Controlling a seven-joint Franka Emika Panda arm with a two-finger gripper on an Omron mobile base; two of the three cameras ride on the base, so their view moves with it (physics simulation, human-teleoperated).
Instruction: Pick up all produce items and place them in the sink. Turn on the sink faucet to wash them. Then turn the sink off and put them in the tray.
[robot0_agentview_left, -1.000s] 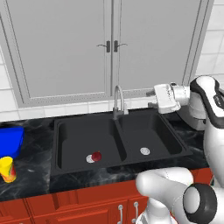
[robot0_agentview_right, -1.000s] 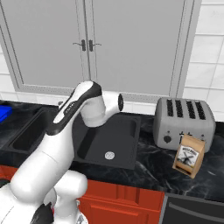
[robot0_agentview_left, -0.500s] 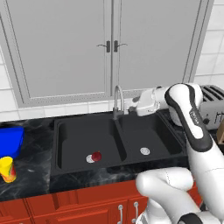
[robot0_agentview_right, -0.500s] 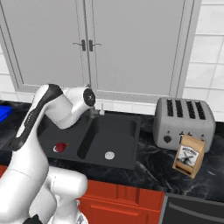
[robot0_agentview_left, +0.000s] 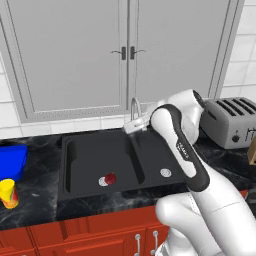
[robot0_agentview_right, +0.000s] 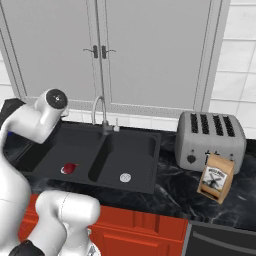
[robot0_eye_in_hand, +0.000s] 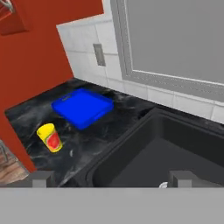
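Now the robot's hand (robot0_agentview_left: 131, 125) hangs above the middle of the black sink (robot0_agentview_left: 80, 145), just beside the faucet (robot0_agentview_left: 135, 106), its two fingers spread wide and holding nothing. Seen from the hand's own camera, the finger tips (robot0_eye_in_hand: 183, 177) stand apart over the near rim of the left basin, looking toward the far left corner of the surface (robot0_eye_in_hand: 26, 116).

Below the hand, a single small dark-red fruit (robot0_agentview_left: 110, 178) lies on the floor of the left basin, touching or just beside the round silver drain; the right base view shows it (robot0_agentview_right: 69, 168) in the same spot. No water can be made out running from the faucet, and whether its lever has been moved is too small to tell.

Farther left, well apart from the sink, the blue tray (robot0_eye_in_hand: 82, 106) sits on the dark marbled surface with nothing visible inside it, and a yellow cup with a red band (robot0_eye_in_hand: 49, 137) stands near it. To the right of the sink are a silver toaster (robot0_agentview_right: 212, 139) and a brown paper bag (robot0_agentview_right: 216, 179).

By the look of it, the fruit's placing in the sink is done. Left to do, judging from the dry-looking basin and the bare tray: running and stopping the water, then carrying the fruit to the tray.
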